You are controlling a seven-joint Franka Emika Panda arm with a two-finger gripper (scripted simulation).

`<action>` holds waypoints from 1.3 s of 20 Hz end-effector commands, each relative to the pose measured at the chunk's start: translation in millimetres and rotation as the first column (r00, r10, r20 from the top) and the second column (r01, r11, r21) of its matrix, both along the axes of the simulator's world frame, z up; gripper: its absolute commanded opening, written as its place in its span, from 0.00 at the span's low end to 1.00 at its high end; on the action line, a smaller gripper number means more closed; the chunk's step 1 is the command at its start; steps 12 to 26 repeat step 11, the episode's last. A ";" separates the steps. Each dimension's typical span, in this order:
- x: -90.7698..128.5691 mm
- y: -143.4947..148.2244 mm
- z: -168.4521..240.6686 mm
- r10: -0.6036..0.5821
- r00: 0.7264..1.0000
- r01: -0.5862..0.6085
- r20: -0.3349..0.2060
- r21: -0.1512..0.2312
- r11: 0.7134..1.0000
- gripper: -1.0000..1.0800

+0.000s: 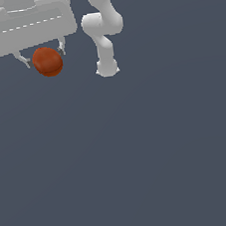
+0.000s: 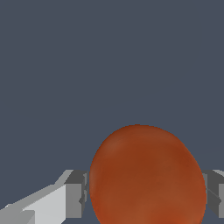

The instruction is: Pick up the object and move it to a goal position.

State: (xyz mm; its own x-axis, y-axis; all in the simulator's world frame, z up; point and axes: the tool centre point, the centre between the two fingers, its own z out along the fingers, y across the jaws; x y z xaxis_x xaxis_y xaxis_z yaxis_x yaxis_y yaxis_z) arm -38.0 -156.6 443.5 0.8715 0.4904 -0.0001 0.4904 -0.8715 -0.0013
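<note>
The white pincer (image 1: 45,56) is in the upper part of the exterior view, toward that view's left, and its wide body is cut off by the upper edge and the left edge of the picture. Between its two short fingers (image 1: 24,60) sits the reddish-orange ball (image 1: 47,61), so the pincer is clenched on the ball. The ball hides little of the fingers, and both can be seen nearly whole, one on each side of it. The lower half of the ball hangs under the fingertips.

In the wrist view the ball (image 2: 148,175) fills the lower middle of the picture and its underside is cut off by the edge. One grey pad (image 2: 75,194) touches its side; the opposite pad (image 2: 215,192) is only partly seen at the border.

To the exterior view's right of the pincer, the arm (image 1: 102,28) goes up out of the picture, so its upper links are hidden. The dark grey surface (image 1: 140,156) has no visible edge, and I cannot tell how high the ball is above it.
</note>
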 end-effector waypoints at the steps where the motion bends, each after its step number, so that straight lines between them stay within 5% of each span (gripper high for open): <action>1: -0.6 -7.1 12.4 0.001 1.000 -0.001 0.001 -0.001 1.000 0.00; 26: -0.7 -18.4 29.3 0.001 1.000 -0.001 0.001 -0.001 1.000 0.00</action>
